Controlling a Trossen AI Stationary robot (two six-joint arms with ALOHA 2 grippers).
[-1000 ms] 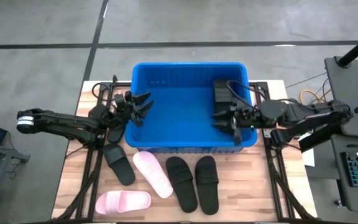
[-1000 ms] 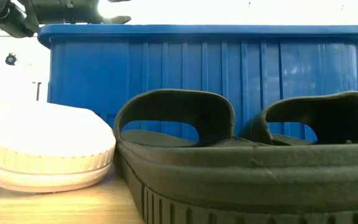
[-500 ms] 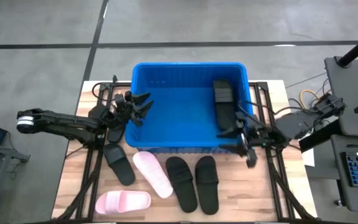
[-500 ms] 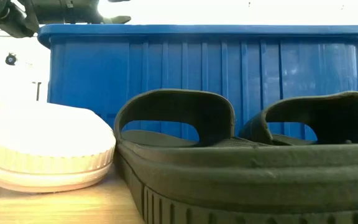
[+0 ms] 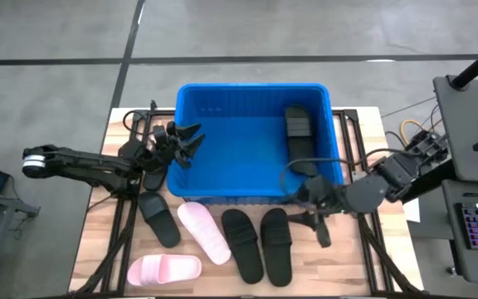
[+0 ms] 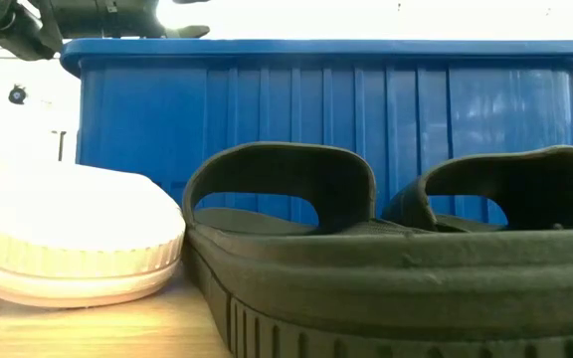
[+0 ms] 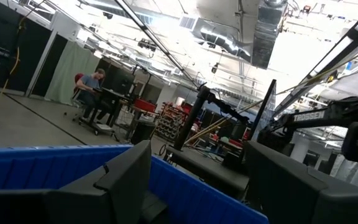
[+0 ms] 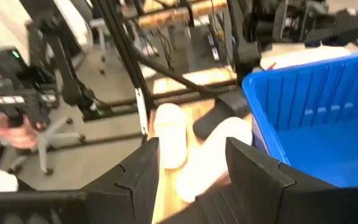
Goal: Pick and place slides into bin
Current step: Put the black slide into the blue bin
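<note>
Nearest, at the table's front edge, a light pink slide (image 5: 164,268) lay crosswise, long axis side to side. Just behind it ran a loose row: a black slide (image 5: 158,218) and a second pink slide (image 5: 206,232), both angled, then two black slides (image 5: 243,244) (image 5: 277,243) side by side, long axes roughly front to back; which end was the toe could not be told from above. All five sat just in front of the bin (image 5: 188,109), probably staged there so either arm had a short carry over the rim. The right gripper (image 5: 315,218) hung beside the rightmost black slide, just off the bin's front right corner, fingers apart and empty, apparently lining up a pick. One black slide (image 5: 297,131) lay already inside the bin along its right wall, long axis front to back. Another black slide (image 5: 153,177) showed partly under the left arm, beside the bin's left wall. The left gripper (image 5: 187,144) hovered at that wall's rim, fingers spread wide with nothing between them, seemingly waiting.
</note>
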